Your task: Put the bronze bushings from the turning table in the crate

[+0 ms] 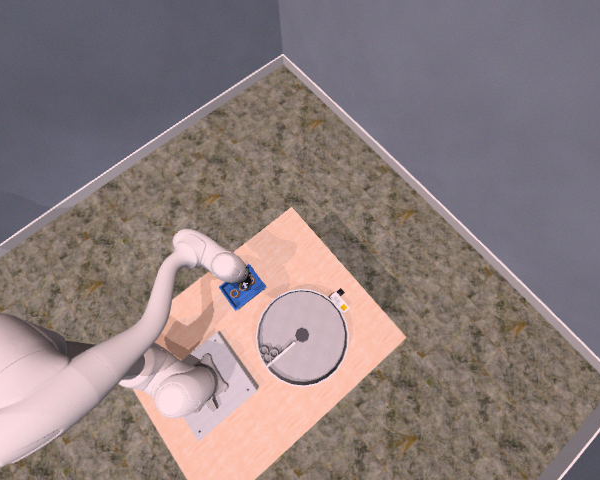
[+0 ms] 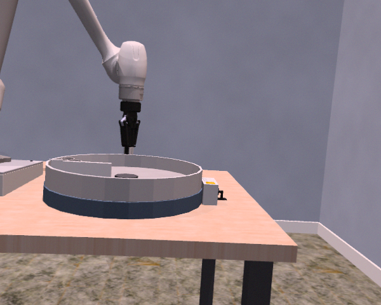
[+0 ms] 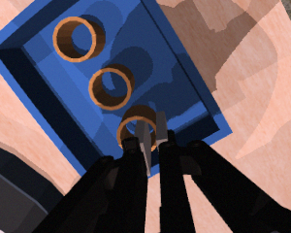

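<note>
My gripper (image 1: 247,281) (image 2: 128,150) (image 3: 153,125) points down over the blue crate (image 1: 251,296) (image 3: 187,68). It is shut on the wall of a bronze bushing (image 3: 141,111), one fingertip inside the ring and one outside. This bushing is upright near one end of the crate; whether it touches the crate floor I cannot tell. Two more bronze bushings (image 3: 62,44) (image 3: 98,92) stand upright inside the crate, in a row with it. Several steel bushings (image 1: 267,353) (image 2: 67,159) lie together on the turning table (image 1: 316,361) (image 2: 126,190), against its divider.
The divider (image 1: 282,353) (image 2: 89,167) runs from near the turning table's hub to its raised rim. A small white box (image 1: 337,300) (image 2: 210,193) with a yellow patch stands beside the rim. The arm's base plate (image 1: 238,379) (image 2: 16,175) is on the same wooden table.
</note>
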Available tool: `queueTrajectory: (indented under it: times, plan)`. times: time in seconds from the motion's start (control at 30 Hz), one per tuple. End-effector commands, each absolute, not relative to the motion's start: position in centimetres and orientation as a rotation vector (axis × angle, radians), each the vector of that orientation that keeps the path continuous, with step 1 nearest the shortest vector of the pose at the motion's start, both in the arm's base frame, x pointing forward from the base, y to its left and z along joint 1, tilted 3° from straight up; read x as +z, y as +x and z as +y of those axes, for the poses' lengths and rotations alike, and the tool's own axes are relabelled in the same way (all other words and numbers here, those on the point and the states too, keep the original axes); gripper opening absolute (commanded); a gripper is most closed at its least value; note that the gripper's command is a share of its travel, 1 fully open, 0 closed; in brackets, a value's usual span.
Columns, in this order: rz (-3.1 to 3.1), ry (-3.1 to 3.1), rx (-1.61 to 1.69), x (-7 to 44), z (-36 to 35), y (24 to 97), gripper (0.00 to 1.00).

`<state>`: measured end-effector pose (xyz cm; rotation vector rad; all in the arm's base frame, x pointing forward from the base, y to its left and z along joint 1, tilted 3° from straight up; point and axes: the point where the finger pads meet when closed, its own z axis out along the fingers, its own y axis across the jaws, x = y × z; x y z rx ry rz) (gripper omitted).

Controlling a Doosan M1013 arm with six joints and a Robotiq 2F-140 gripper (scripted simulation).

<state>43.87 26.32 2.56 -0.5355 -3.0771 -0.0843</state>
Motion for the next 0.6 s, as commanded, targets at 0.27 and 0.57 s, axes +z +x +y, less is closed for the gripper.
queueTrajectory:
  times: [0.27,0.57]
  plan:
    - [-3.077,-0.536,-0.085,2.17,26.35,43.87,0.0]
    - [-3.077,-0.536,-0.085,2.17,26.35,43.87,0.0]
